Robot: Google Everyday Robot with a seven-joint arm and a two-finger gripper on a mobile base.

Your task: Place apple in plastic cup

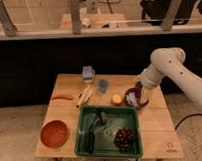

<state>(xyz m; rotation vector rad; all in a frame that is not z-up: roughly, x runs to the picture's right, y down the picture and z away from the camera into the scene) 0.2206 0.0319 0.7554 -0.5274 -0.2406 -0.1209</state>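
Observation:
The apple is small, round and yellow-orange. It sits on the wooden table just behind the green tray. The plastic cup is a small blue-grey tumbler standing upright a little behind and to the left of the apple. My gripper hangs from the white arm over the dark purple bowl, just right of the apple and apart from it. The gripper hides part of the bowl.
A green tray at the front holds a dark grape bunch and dark utensils. An orange bowl sits front left. A carrot, a pale banana-like item and a boxy blue-and-white object lie left and behind.

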